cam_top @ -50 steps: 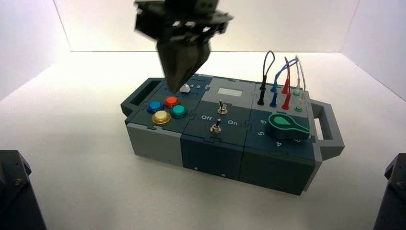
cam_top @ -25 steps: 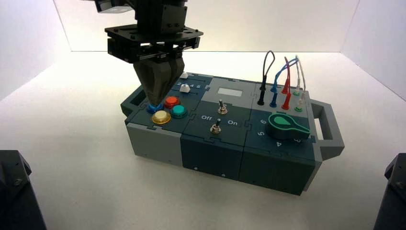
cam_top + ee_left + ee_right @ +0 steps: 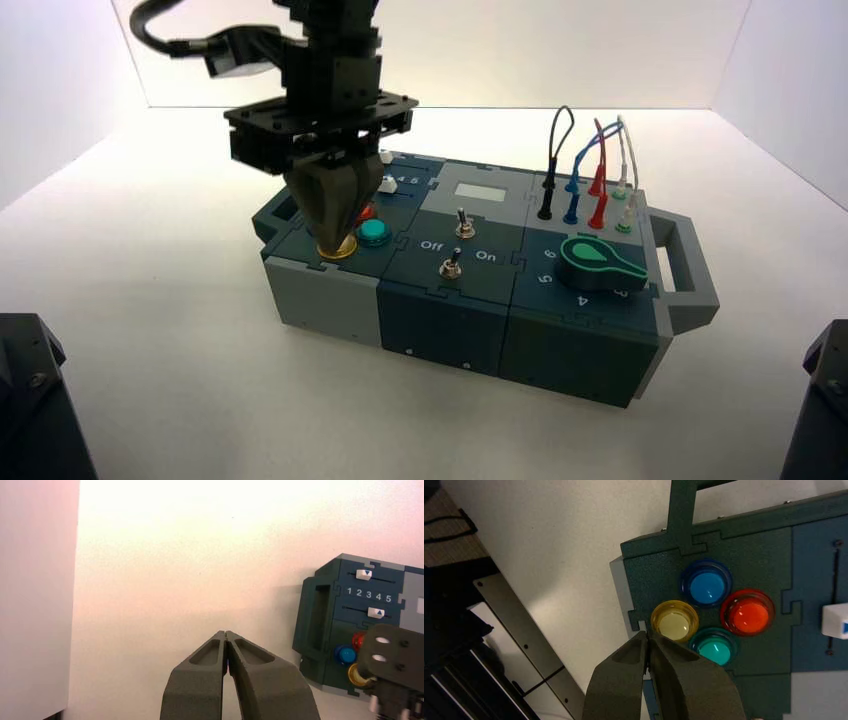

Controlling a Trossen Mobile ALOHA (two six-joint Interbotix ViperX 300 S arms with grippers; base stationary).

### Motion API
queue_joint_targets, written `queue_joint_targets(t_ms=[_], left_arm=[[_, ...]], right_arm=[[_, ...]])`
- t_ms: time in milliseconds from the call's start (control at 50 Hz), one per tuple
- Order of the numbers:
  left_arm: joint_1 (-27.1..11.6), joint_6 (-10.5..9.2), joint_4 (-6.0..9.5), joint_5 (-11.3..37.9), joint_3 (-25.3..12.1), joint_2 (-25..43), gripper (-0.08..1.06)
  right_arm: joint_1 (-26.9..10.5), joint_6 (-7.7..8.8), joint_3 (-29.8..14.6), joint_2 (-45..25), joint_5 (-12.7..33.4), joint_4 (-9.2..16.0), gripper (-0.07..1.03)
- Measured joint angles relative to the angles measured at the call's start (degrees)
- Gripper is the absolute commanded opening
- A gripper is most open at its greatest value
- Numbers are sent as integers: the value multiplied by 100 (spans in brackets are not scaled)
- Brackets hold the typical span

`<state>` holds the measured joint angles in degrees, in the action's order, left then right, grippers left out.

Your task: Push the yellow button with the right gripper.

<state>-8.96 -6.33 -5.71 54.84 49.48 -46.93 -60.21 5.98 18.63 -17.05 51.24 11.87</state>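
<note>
The yellow button [image 3: 345, 249] sits at left of centre in the high view, near the front edge of the box [image 3: 446, 320]. The right gripper [image 3: 333, 252] reaches down from the top of the frame, its fingertips overlapping the button and hiding part of it; whether they touch it, I cannot tell. The red-orange button [image 3: 368, 212] shows partly behind the fingers, and the teal button [image 3: 373, 232] lies just right of the yellow one. Two metal toggle switches [image 3: 464, 229] [image 3: 451, 268] stand near the centre. At right are the wires [image 3: 603, 165], black, blue, red and white, and a black-and-green knob [image 3: 598, 264]. The counter [image 3: 180, 360] spreads around the box.

In the left wrist view, the left gripper [image 3: 225, 633] waits at lower centre over the counter, fingers closed together. The box enters at right, with the numerals "1 2 3 4 5" printed in white between two white sliders: the upper slider [image 3: 364, 574] stands by 2 and 3, the lower slider [image 3: 376, 613] by 4. The yellow button shows at lower right, below the blue button [image 3: 345, 654], partly covered by the right gripper.

In the right wrist view, the right gripper's fingers are pressed together at bottom centre, tips just beside the yellow button's golden rim in the picture. The blue, red-orange and teal buttons cluster to its right. A white slider appears at the right edge.
</note>
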Motion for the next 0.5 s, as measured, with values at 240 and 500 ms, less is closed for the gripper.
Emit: queue_joint_targets(t_ms=[240, 500], left_arm=[[0, 0, 0, 0, 0, -9, -3], [0, 0, -9, 0, -9, 18, -3]], right_arm=[[-9, 35, -105, -176, 18, 9, -2], [9, 44, -141, -149, 229, -9, -2]])
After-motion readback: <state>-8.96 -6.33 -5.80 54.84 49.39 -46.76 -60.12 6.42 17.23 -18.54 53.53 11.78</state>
